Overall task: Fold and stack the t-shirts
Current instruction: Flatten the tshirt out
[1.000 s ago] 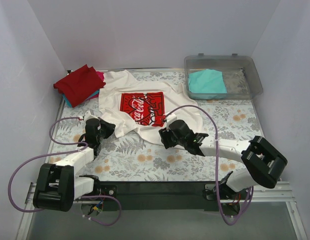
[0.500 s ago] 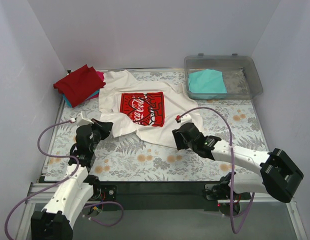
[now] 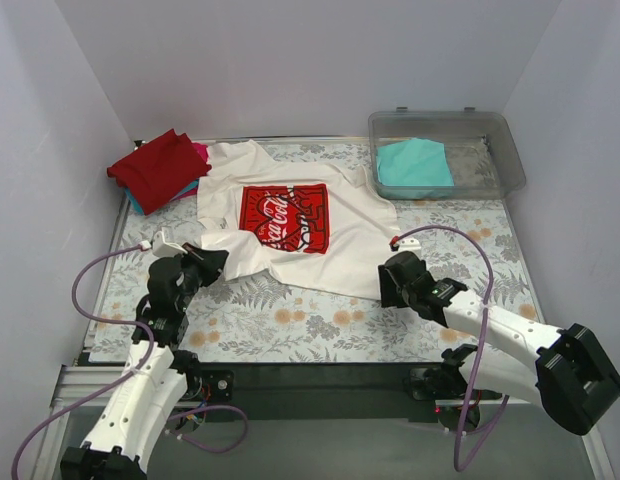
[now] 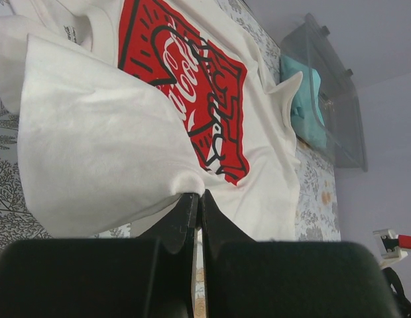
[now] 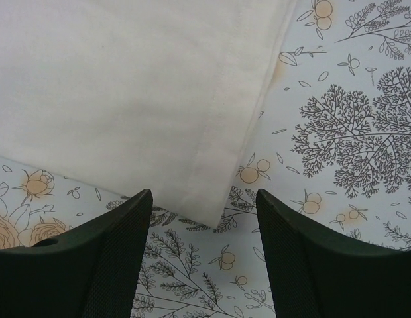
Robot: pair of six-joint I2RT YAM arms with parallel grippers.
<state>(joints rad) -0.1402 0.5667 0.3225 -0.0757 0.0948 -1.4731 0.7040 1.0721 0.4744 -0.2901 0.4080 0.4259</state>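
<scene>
The white t-shirt (image 3: 340, 250) with the red square Coca-Cola print (image 3: 283, 218) lies face up mid-table. My left gripper (image 3: 205, 262) is shut on its near left edge and holds a fold of cloth lifted; the left wrist view shows the fingertips (image 4: 199, 195) pinching white cloth (image 4: 93, 152). My right gripper (image 3: 390, 285) is open just above the shirt's near right corner (image 5: 212, 199), which lies flat between the spread fingers and is not held. A folded stack with the red tee (image 3: 158, 168) on top of pink and blue ones sits at the back left.
A clear plastic bin (image 3: 500, 160) at the back right holds the folded teal tee (image 3: 415, 165). The floral tablecloth (image 3: 290, 320) covers the table. White walls enclose the left, back and right sides. Purple cables loop beside both arms.
My left gripper rose with the shirt edge held. My right gripper moved right and nearer, from the middle of the hem to the near right corner. The hem spread wider.
</scene>
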